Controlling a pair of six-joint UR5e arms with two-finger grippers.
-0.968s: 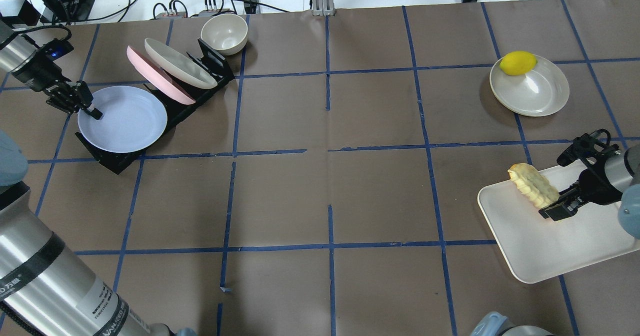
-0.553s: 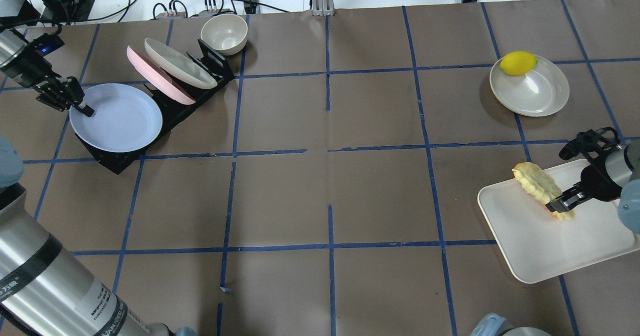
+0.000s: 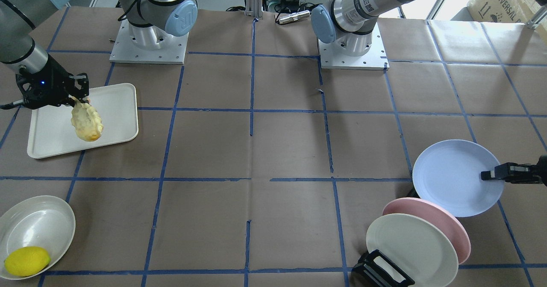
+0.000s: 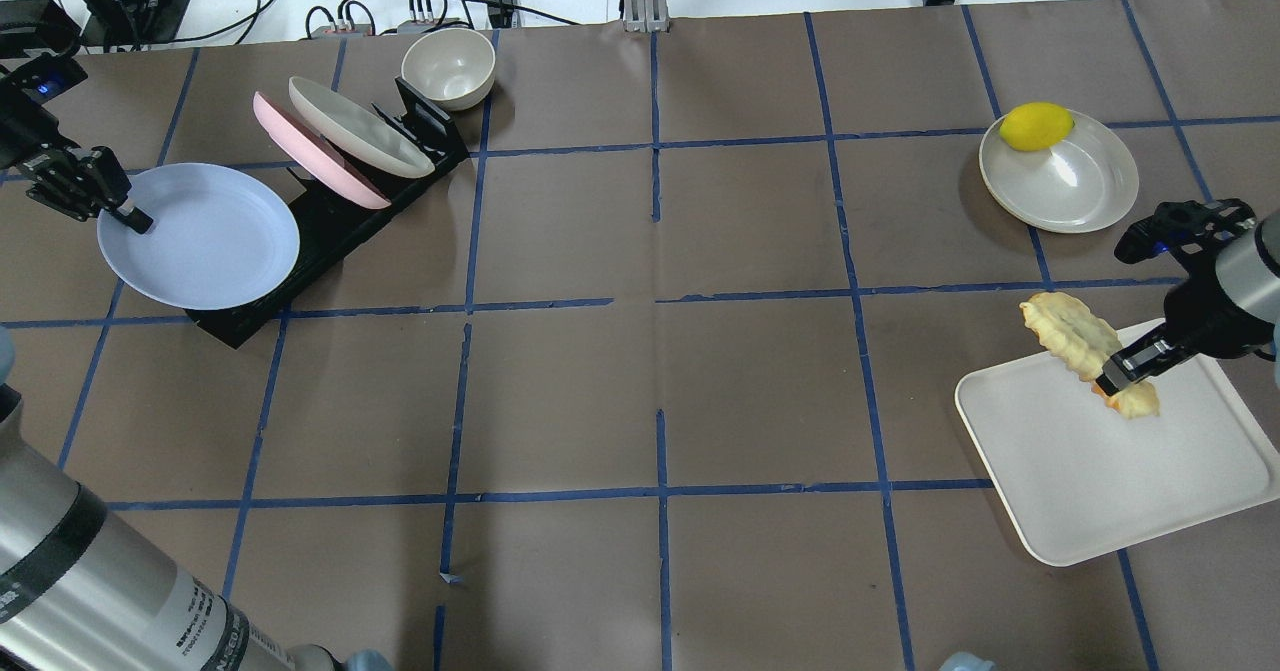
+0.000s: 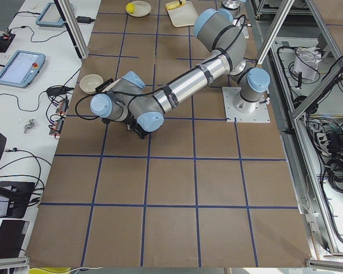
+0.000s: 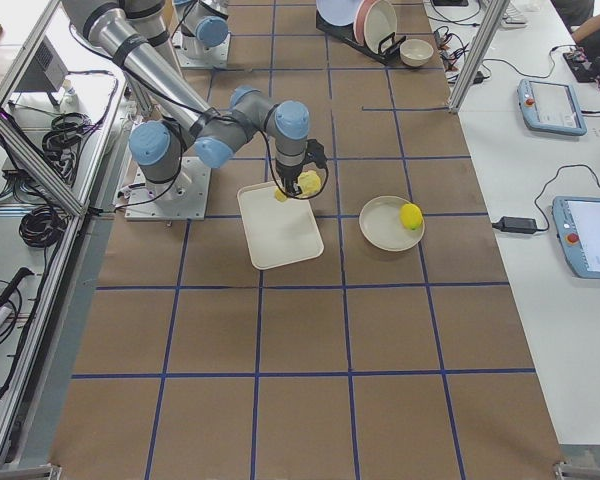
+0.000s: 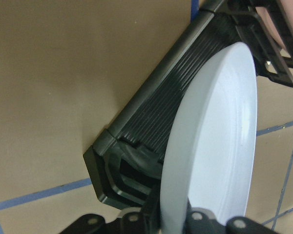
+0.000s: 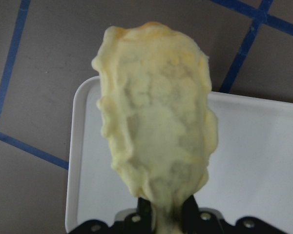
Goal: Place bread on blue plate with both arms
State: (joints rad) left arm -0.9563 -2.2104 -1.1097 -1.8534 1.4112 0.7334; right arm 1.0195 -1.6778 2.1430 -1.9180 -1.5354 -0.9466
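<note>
Overhead exterior showed the black dish rack (image 4: 335, 226) at ten o'clock and the white tray (image 4: 1100, 491) at four. The blue plate (image 4: 198, 236), clamped at its rim by the left gripper (image 4: 133, 218), had drawn further left out of the rack. The bread (image 4: 1080, 346), pinched near one end by the right gripper (image 4: 1115, 383), had risen off the tray. Both pickups looked done, with the meeting still ahead.

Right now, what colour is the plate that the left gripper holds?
The plate is pale lavender-blue, best seen in the overhead exterior view.
</note>
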